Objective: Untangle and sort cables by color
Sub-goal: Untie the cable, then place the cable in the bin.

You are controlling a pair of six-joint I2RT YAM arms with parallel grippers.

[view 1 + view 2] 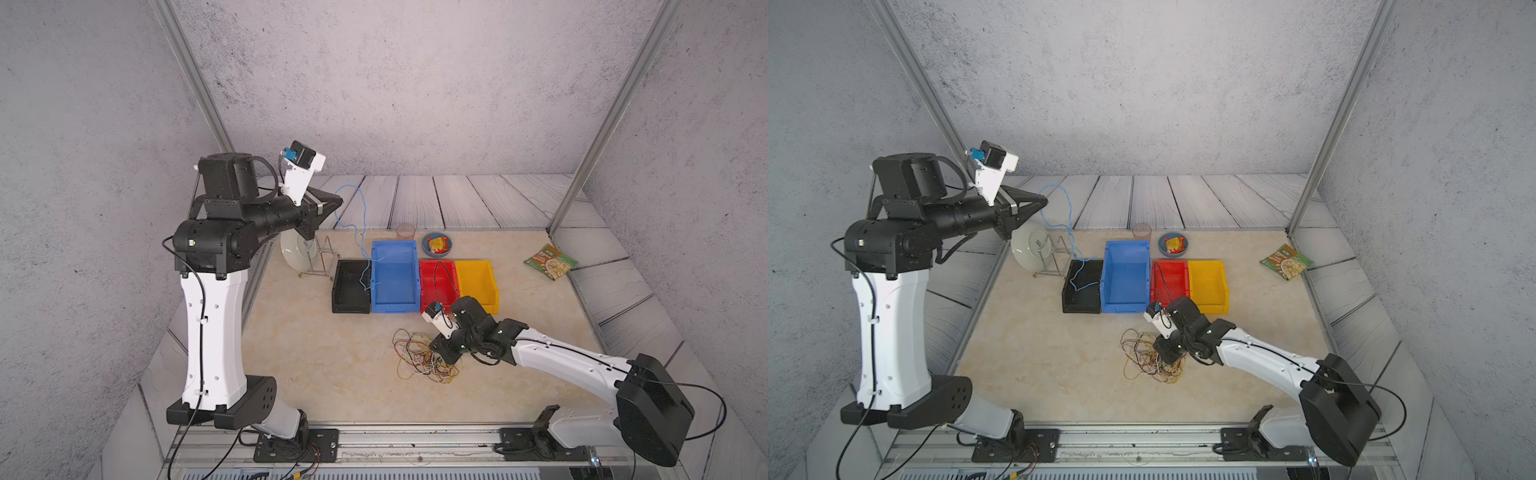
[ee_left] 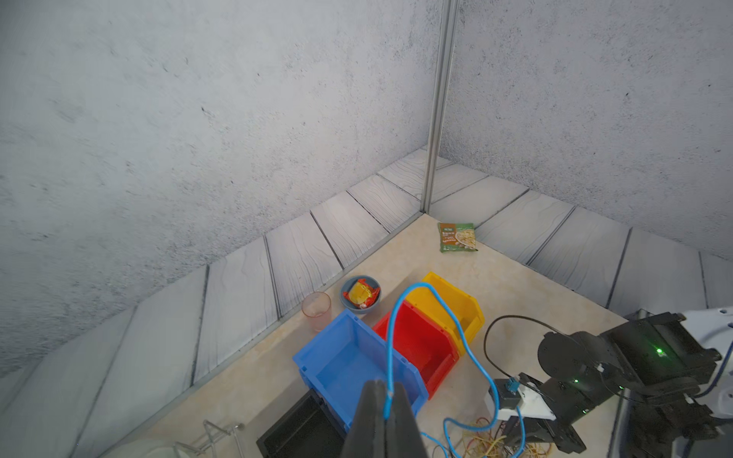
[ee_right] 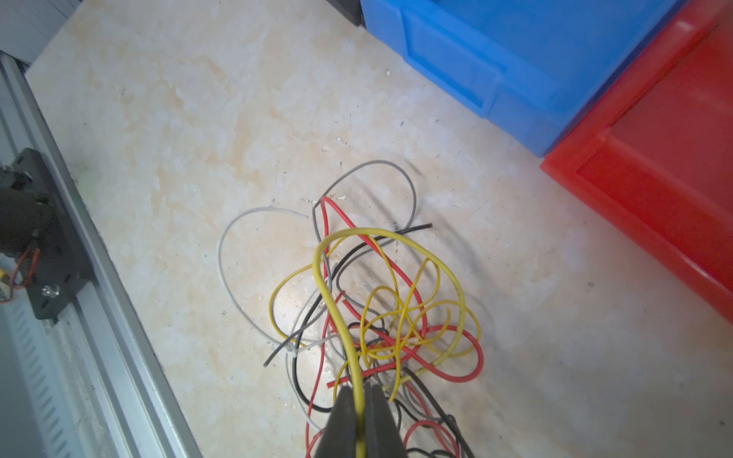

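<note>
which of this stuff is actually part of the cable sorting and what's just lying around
Part of the job: blue cable, in the left gripper; yellow cable, in the right gripper; cable tangle; black bin, blue bin, red bin, yellow bin.
Just lying about: plate, wire rack, cup, bowl with a snack packet, green packet.

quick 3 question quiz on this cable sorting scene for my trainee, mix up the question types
1. True or false: the left pincer is shut on a blue cable.
2. Which bin stands between the blue bin and the yellow bin? A black, B red, C none.
3. Fill in: the right pincer, down in the tangle, pinches a ___ cable.
Key: 1 true; 2 B, the red bin; 3 yellow cable.
</note>
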